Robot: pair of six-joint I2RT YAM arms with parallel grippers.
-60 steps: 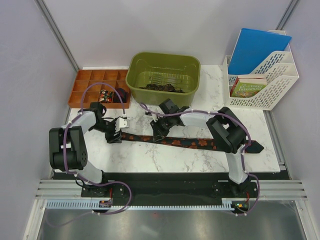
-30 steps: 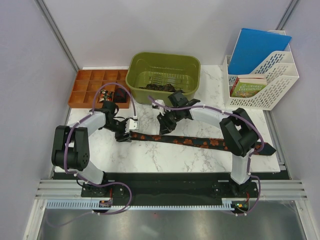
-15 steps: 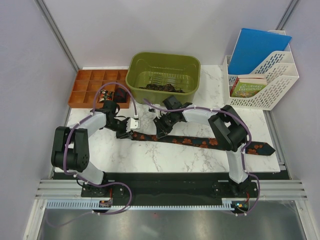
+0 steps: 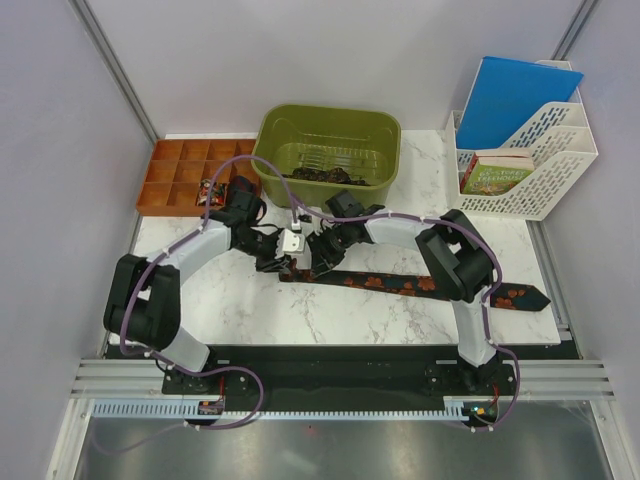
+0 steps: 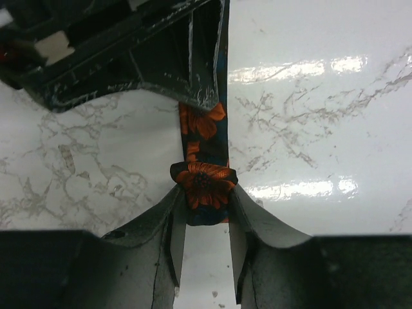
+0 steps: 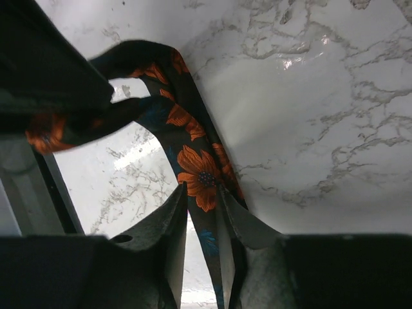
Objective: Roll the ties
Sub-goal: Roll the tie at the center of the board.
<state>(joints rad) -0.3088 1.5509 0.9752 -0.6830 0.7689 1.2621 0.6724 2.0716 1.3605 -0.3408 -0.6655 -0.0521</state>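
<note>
One of the ties (image 4: 400,282), black with orange flowers, lies flat across the marble table, its wide pointed tip (image 4: 525,296) at the right. Its narrow left end is curled into a small roll (image 5: 203,183). My left gripper (image 4: 287,262) (image 5: 203,193) is shut on that roll from both sides. Close to its right, my right gripper (image 4: 322,258) (image 6: 203,196) is shut on the tie's band (image 6: 193,164), which loops up from the table towards the left gripper. More dark ties (image 4: 320,175) lie in the green bin.
The green bin (image 4: 270,150) stands just behind both grippers. An orange compartment tray (image 4: 170,175) at the back left holds small dark coils (image 4: 243,186). A white file rack (image 4: 545,165) with a blue folder and a book stands at the back right.
My left gripper has moved right along the tie to beside the right gripper and closed on its curled end. The flat stretch of tie is shorter on the left.
</note>
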